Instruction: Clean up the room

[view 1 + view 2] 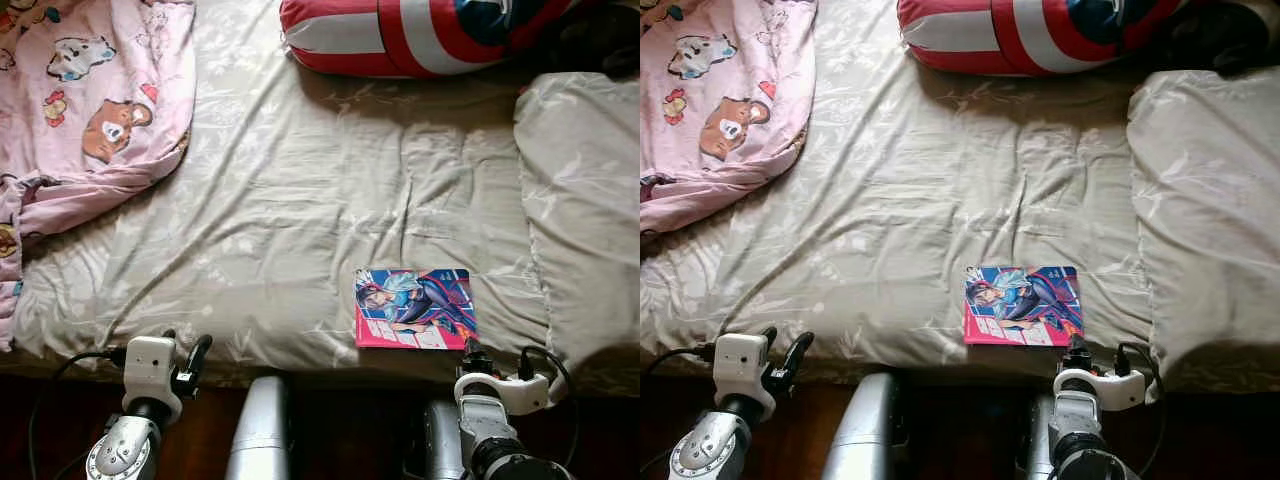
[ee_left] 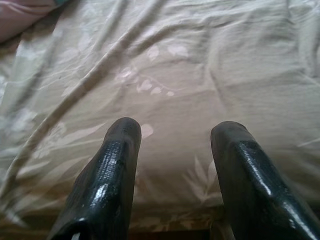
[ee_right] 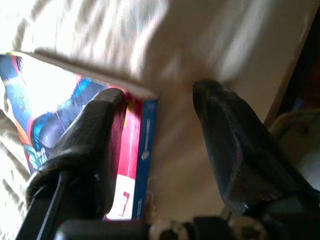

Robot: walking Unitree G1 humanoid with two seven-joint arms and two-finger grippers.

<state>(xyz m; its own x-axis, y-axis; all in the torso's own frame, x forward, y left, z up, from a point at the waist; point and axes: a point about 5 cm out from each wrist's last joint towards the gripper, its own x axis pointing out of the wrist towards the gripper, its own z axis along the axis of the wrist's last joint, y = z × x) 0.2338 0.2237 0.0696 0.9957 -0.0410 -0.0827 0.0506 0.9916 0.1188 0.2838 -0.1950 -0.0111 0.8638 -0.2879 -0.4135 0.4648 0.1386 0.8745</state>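
**Book at the bed's near edge**

The right gripper (image 3: 155,100) is spread wide, holding nothing, one finger over the book's (image 1: 415,308) corner. The left gripper (image 2: 172,135) gapes over the bed (image 1: 300,200), lower left. The book lies lower right; its writing is unreadable.

Comic book (image 1: 415,308) on the bed (image 1: 300,230) near its front edge, blanket (image 1: 80,100) far left, cushion (image 1: 420,35) behind.

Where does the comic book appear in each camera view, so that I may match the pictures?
Left eye view: comic book lies low, right of centre, on the beige bedsheet.
Right eye view: low centre.
Left wrist view: not in it.
Right wrist view: beside the right hand, its near corner reaching between the open fingers.
Shared landmark: the beige bedsheet.
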